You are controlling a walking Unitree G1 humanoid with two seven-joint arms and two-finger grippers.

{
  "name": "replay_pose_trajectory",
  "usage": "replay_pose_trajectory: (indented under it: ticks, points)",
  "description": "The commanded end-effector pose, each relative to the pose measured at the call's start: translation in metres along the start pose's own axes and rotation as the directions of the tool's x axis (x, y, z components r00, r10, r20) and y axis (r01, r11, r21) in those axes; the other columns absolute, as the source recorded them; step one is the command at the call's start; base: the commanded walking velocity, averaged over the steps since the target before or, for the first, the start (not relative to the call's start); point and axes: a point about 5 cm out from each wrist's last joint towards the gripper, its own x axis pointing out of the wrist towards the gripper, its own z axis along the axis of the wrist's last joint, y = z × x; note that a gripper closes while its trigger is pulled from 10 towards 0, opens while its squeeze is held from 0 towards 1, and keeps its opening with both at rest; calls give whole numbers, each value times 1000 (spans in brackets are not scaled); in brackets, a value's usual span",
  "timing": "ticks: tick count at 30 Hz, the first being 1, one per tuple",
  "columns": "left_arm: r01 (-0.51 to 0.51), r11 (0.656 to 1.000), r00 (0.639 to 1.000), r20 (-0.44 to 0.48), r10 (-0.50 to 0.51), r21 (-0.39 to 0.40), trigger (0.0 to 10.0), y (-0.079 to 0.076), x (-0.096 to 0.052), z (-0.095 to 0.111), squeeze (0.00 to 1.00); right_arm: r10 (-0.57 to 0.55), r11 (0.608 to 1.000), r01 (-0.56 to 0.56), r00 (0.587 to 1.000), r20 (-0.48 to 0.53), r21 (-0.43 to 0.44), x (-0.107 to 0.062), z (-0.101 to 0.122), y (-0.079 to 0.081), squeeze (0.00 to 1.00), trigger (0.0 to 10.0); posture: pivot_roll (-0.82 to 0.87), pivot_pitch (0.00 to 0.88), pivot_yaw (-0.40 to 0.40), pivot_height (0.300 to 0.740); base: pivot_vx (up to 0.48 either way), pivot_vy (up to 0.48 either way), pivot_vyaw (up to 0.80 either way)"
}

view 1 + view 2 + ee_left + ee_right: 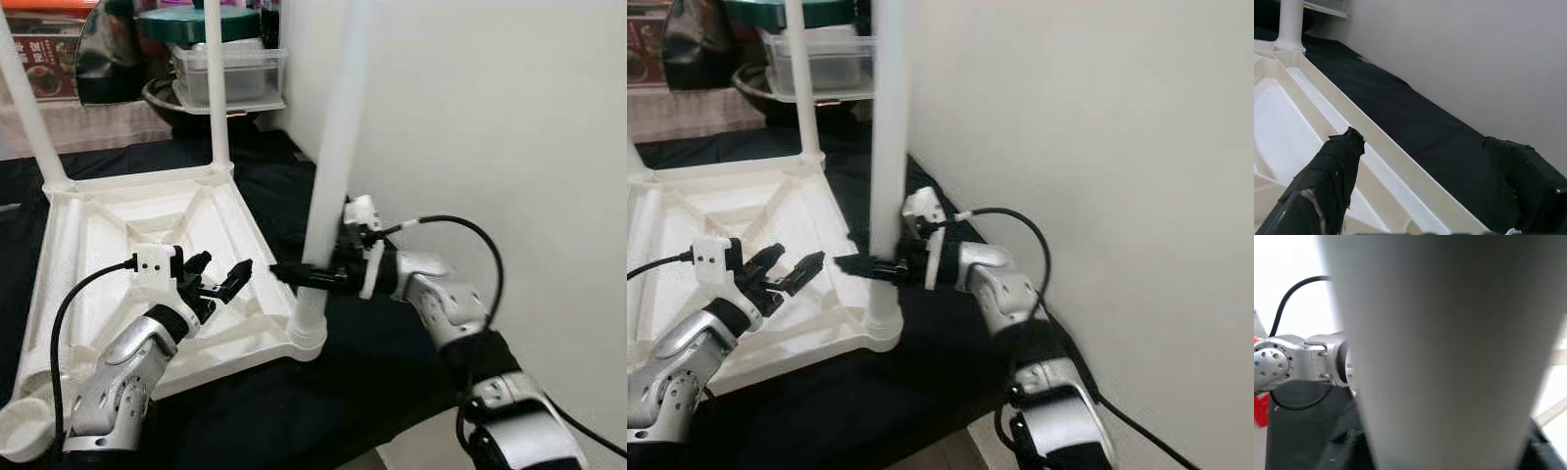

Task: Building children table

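Right tool [294,274] clamps the near table leg [333,166] beside the wall [509,117]. Left tool [217,275], fingers spread and holding nothing, hovers over the inverted table frame [98,225]; left wrist view shows its rim [1376,152].

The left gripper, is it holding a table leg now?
No, the left gripper is open over the upturned tabletop, with nothing between its fingers.

Both arms wear silver, rounded metal shells broken by black joint bands. Behind the 2 long black fingers of the left gripper [217,277] sits a small white block dotted with tiny dark holes, and a black cable loops back from it along the forearm. The left fingertips [1334,166] are wrapped in frayed black fabric tape. Behind the fingers of the right gripper [294,274] sits a white block too, trailing a black cable in a wide arc. The left arm's silver elbow joint [1273,363] carries a ring of small screws.
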Motion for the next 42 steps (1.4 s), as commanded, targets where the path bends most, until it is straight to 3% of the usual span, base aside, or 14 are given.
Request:
replay_pose_trajectory:
  ticks: [1,5,8,10,11,15,16,17,19,20,21,26,27,42]
  points:
    - [-10,1000,1000,4,9,7,10000,1,-4,0,0,35,999,-35,999,-17,-1,7,-2,1,0,0,26,0,-137,740,0,0,0]
    - [-15,1000,1000,3,15,5,10000,2,-6,-1,0,-288,957,289,951,-116,-9,-2,-14,-23,0,0,17,0,-134,740,0,0,0]
    - [-14,1000,1000,0,14,2,10000,1,-6,-3,0,-755,644,764,628,-189,-38,-28,-25,-52,0,0,7,0,-128,740,0,0,0]
    - [-14,1000,1000,0,14,2,10000,1,-6,-3,0,-755,644,764,628,-189,-38,-28,-25,-52,0,0,7,0,-128,740,0,0,0]
    - [-13,1000,1000,-3,13,1,10000,0,-5,-3,0,-904,407,912,392,-169,-58,-43,-29,-53,0,0,-6,0,-117,740,0,0,0]
    - [-10,1000,1000,-4,10,-3,10000,0,-4,-3,0,-955,271,962,262,-141,-43,-47,-32,-46,0,0,-13,0,-104,740,0,0,0]
    - [-3,1000,1000,-7,3,-4,10000,-1,-2,-3,0,-961,244,970,241,-137,-5,-35,-32,-33,0,3961,-15,0,-96,740,0,0,0]
    - [1,1000,1000,-8,-1,-4,10000,-2,-1,-3,0,-947,293,956,291,-138,9,-21,-30,-23,0,10000,-11,0,-95,740,0,0,0]
    - [4,1000,1000,-8,-4,-4,10000,-2,0,-2,0,-920,374,926,378,-100,59,-5,-22,-14,0,10000,-13,0,-91,740,0,0,0]
    - [5,1000,1000,-8,-5,-2,10000,-1,0,-1,0,-893,442,893,447,-55,84,4,-13,-7,239,10000,-16,0,-89,740,0,0,0]
    - [5,1000,1000,-7,-5,-1,10000,-1,0,-1,0,-869,492,864,494,8,108,7,-5,-4,1000,10000,-16,0,-89,740,0,0,0]
    - [5,1000,1000,-4,-5,0,10000,0,1,0,0,-728,684,709,678,105,168,11,10,0,1000,10000,-14,0,-92,740,0,0,0]
    - [4,1000,1000,-2,-4,-1,10000,0,1,0,0,-652,757,633,749,120,163,6,13,-2,0,10000,-18,0,-94,740,0,0,0]
    - [4,1000,1000,17,-4,-2,10000,-1,0,1,0,-10,1000,10,1000,-4,-11,-15,0,23,0,8745,13,0,-130,740,0,0,0]
